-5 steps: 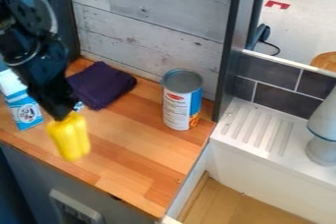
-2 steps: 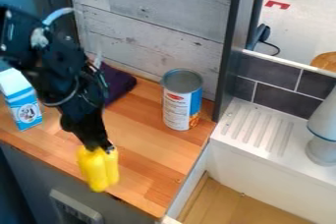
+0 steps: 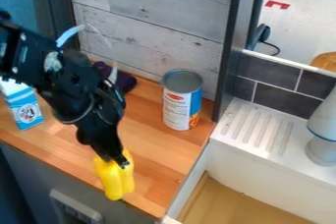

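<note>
Hand (image 3: 117, 161): holding yellow obj. (image 3: 117, 182), nr. counter (image 3: 160, 156) edge. Also on counter: 1 can (image 3: 179, 104), 1 carton (image 3: 25, 110), 1 dk. cloth (image 3: 127, 82).

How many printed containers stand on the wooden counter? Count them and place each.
2: a carton at the view's left, partly behind the arm, and a can before the plank wall. The arm may hide more.

Single fixed camera, above counter, facing slantwise down toward plank wall, fairly near.
</note>
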